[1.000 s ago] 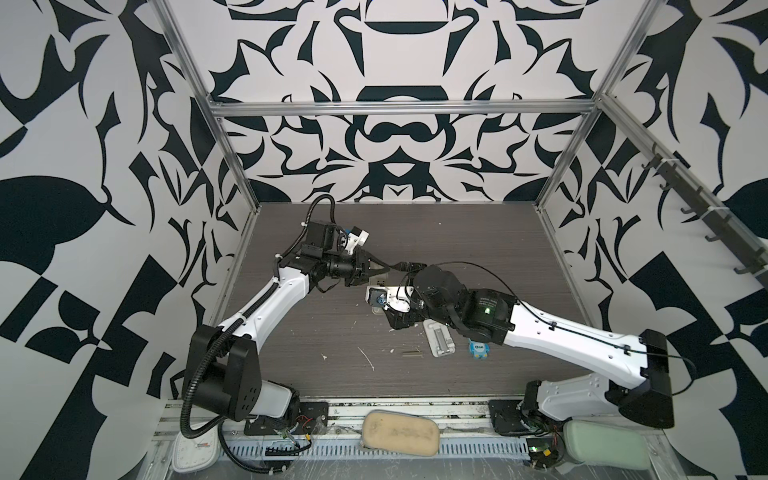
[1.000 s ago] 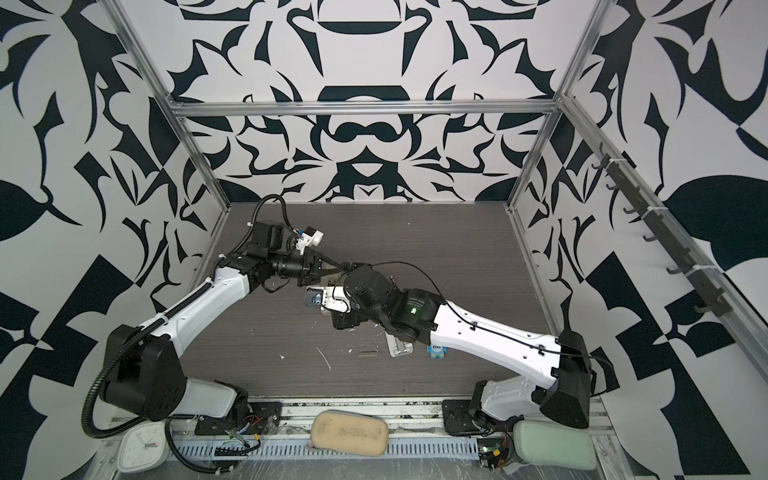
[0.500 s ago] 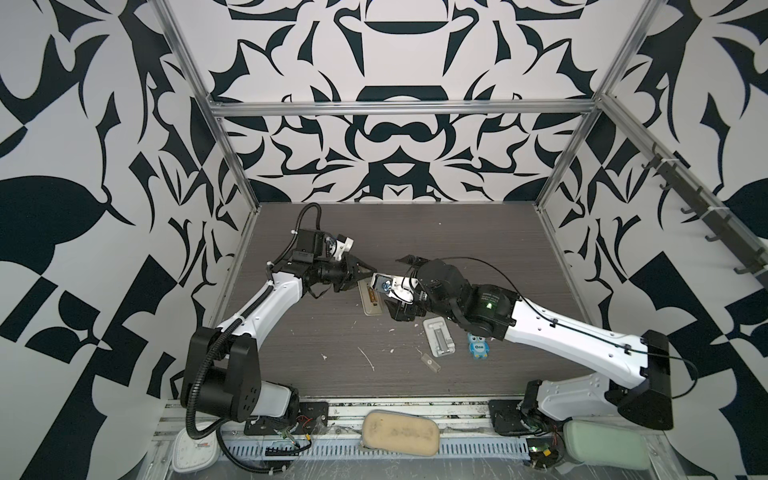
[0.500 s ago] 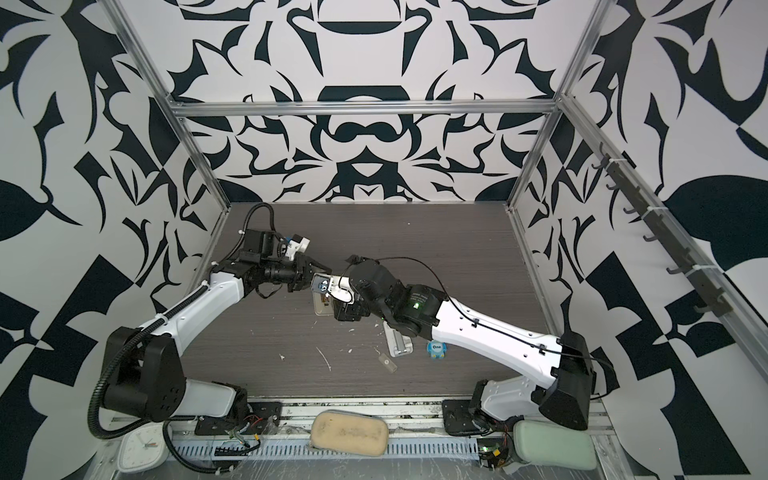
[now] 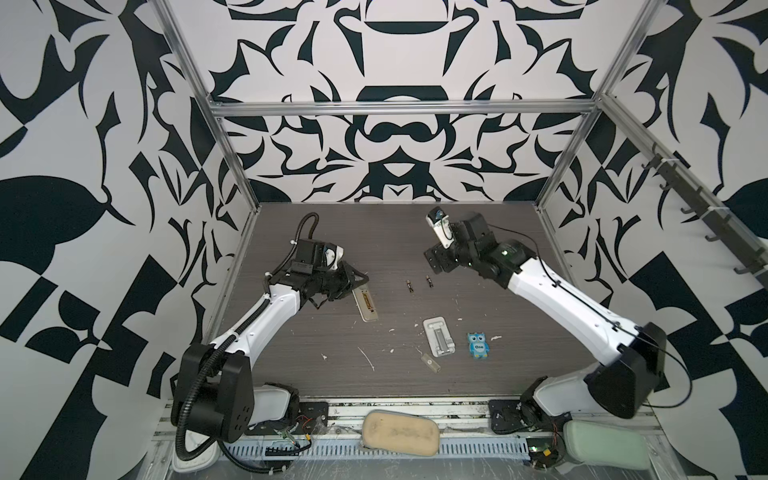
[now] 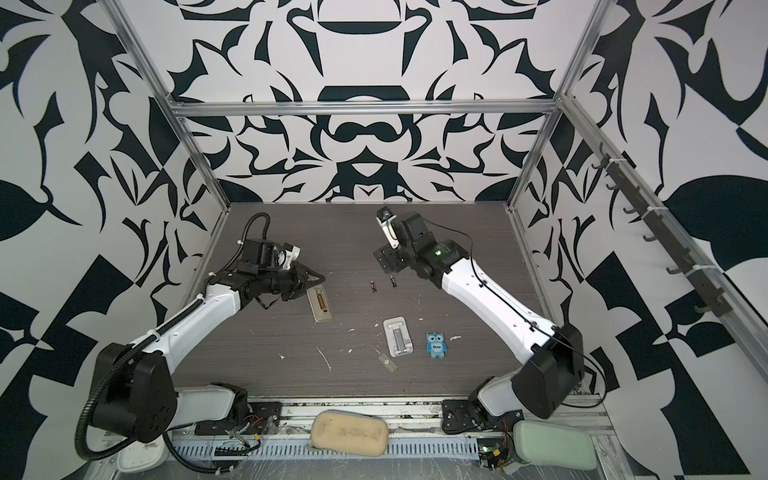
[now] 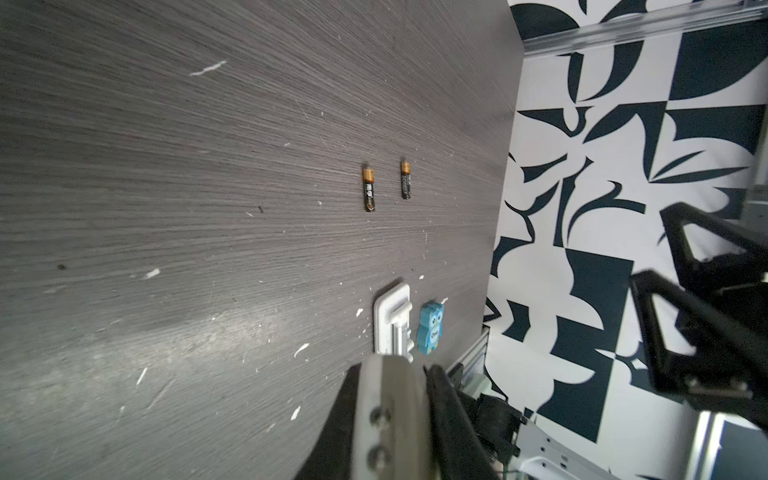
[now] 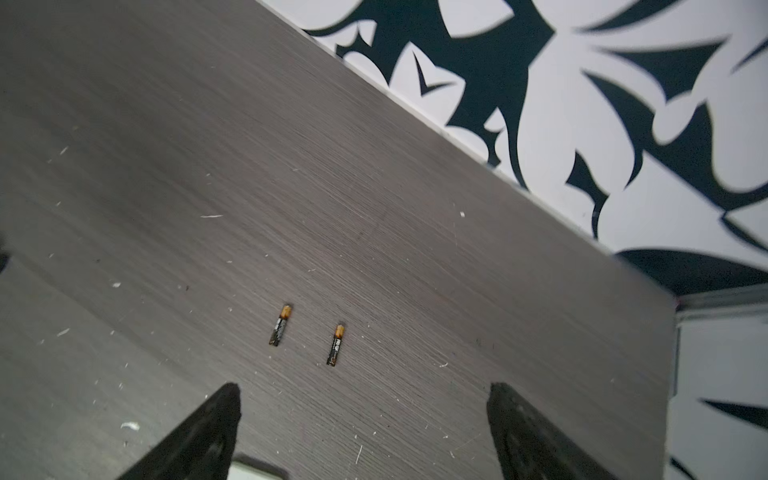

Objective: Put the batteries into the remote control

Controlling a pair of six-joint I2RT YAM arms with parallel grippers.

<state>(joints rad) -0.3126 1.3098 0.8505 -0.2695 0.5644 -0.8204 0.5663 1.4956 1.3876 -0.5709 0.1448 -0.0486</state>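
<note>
The bench [image 5: 374,232] is a broad dark surface with most of its area bare. The right arm [image 5: 552,299] has swung back from the middle, where it worked beside the left a moment ago, toward the far right. The right pincer [image 8: 365,390] hangs wide open and empty, looking down on the batteries [image 8: 279,329]. The left pincer [image 5: 360,277] has shifted little. Its jaws stand close together at the far end of the remote control [image 5: 365,306] and pinch it. The remote is held at a slant, back up, bay uncovered. Judgement: the joint handling is over, the bay is presented, and the right arm is free to fetch. The white stand [image 5: 438,336] and blue owl [image 5: 478,344] sit toward the front, well apart from the work. The batteries lie side by side, not touching, between the arms. There is bare bench all round them and no edge close by.
</note>
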